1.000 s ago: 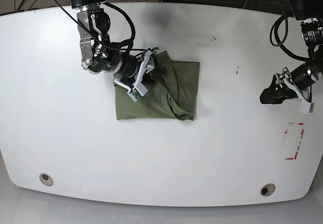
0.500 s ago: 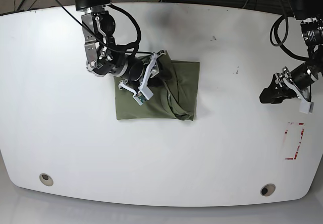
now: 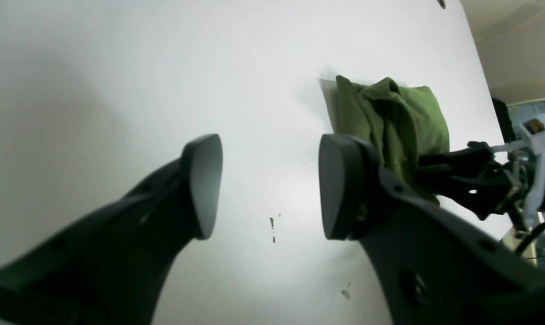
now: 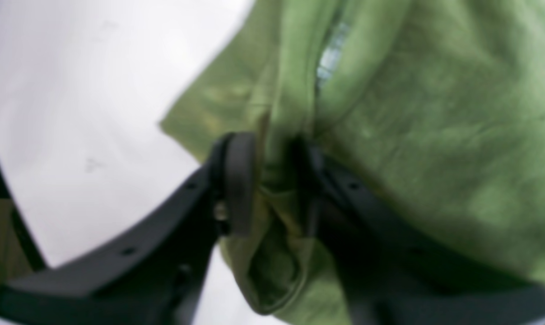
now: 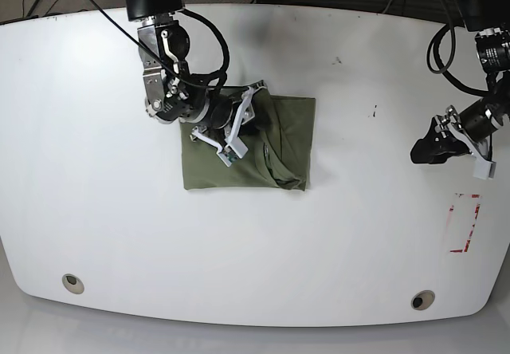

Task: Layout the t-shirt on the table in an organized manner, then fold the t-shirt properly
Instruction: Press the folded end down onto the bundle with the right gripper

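The olive-green t-shirt (image 5: 275,147) lies as a folded, wrinkly rectangle left of the middle of the white table (image 5: 319,242). My right gripper (image 5: 253,121) sits over the shirt's upper left part. In the right wrist view it (image 4: 272,180) is shut on a bunched fold of the t-shirt (image 4: 435,113), and cloth fills the gap between the fingers (image 4: 238,180). My left gripper (image 5: 420,151) hovers far off by the right edge. In the left wrist view it (image 3: 270,185) stands open above bare table (image 3: 118,67), with the t-shirt (image 3: 403,113) beyond it.
Two grommet holes (image 5: 72,282) (image 5: 422,299) sit near the front edge. A red tape mark (image 5: 464,222) lies at the right, below the left gripper. Small dark specks (image 5: 373,112) dot the table between shirt and left arm. Cables hang along the back edge.
My right gripper has slid rightward over the shirt's upper left, dragging the pinched fold with it, and its jaws have closed a little. The left arm has stayed still.
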You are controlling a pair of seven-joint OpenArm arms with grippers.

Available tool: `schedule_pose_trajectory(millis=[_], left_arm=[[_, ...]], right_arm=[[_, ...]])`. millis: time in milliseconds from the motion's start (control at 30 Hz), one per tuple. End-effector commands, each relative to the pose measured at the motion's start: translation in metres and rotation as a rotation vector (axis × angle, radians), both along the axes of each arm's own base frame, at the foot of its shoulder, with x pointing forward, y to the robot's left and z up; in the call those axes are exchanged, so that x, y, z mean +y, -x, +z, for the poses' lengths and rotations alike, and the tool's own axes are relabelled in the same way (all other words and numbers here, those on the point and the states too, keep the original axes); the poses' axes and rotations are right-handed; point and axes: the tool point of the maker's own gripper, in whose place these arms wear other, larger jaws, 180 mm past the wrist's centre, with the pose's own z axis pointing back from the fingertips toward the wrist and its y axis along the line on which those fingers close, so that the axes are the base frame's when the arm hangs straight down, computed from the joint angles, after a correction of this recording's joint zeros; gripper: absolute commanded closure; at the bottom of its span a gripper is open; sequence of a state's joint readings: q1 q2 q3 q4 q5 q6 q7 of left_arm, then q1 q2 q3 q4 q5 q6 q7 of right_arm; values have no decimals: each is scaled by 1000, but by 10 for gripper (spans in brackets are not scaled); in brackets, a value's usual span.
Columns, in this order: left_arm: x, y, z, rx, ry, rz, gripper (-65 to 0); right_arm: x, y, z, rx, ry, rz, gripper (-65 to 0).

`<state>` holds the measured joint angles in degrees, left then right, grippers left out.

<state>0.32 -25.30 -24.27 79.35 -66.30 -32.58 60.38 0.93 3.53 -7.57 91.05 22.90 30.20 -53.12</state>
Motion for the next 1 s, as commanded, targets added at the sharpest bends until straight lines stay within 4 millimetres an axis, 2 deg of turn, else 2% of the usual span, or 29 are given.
schedule_pose_trajectory(millis=[0, 100, 233, 367, 433, 833, 967], left_arm=[[5, -8, 20, -67, -4, 2, -319], [5, -8, 20, -67, -5, 2, -319], [5, -8, 20, -67, -5, 2, -319], [5, -8, 20, -67, -5, 2, -319], [5, -8, 20, -67, -5, 2, -319], [5, -8, 20, -64, -5, 2, -319], [5, -7, 18, -59, -5, 0, -319]], right_arm=[[5, -8, 9, -41, -7, 7, -233], [4, -7, 7, -44, 15, 7, -247], [3, -6, 6, -44, 23, 9, -212], [3, -8, 10, -56, 20, 4, -62], [4, -10, 15, -71, 17, 3, -14], [19, -16, 44, -133, -7, 12, -5], [33, -21, 54, -147, -43, 12, -6]])
